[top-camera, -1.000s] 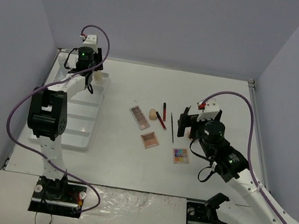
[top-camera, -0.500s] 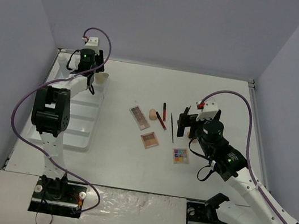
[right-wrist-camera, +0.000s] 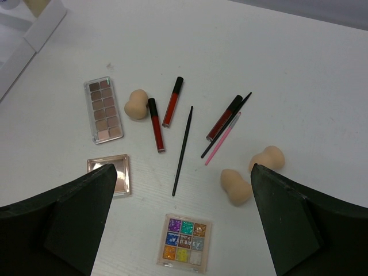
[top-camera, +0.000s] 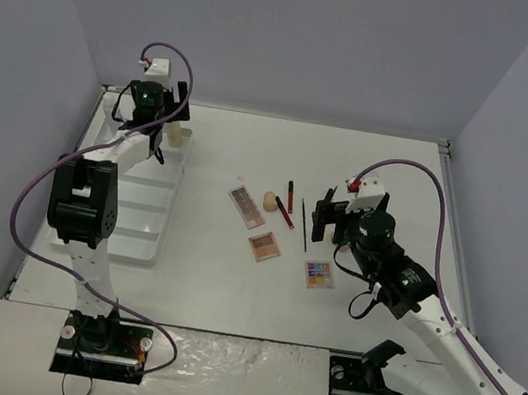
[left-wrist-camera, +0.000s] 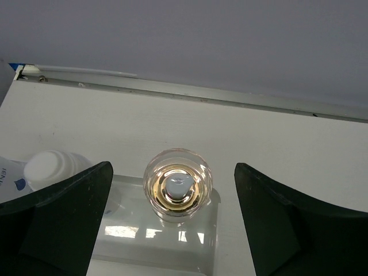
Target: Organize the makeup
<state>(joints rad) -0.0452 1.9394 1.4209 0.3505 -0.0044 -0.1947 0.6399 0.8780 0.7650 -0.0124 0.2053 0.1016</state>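
The left claw hangs over the far corner of the white tray with its jaws spread wide. The amber bottle stands upright in the tray, between the two fingers and clear of both, with a gap on each side. A white-capped bottle sits just beside the finger on the left of the wrist view, partly hidden by it. Whether it stands in the tray cannot be told.

The right claw is also wide open and holds nothing. It is poised above the loose makeup on the worktop. A thin black brush lies between its fingers in the wrist view. To the left of the brush are two red tubes, a peach sponge touching one of them, a long brown palette and a small square palette close to the left finger. To the right are a dark red tube and a pink pencil, then two more peach sponges near the right finger. A bright multicoloured palette lies nearest the claw's base.

From the overhead camera, the tray is on the left side of the worktop, well apart from the loose makeup.
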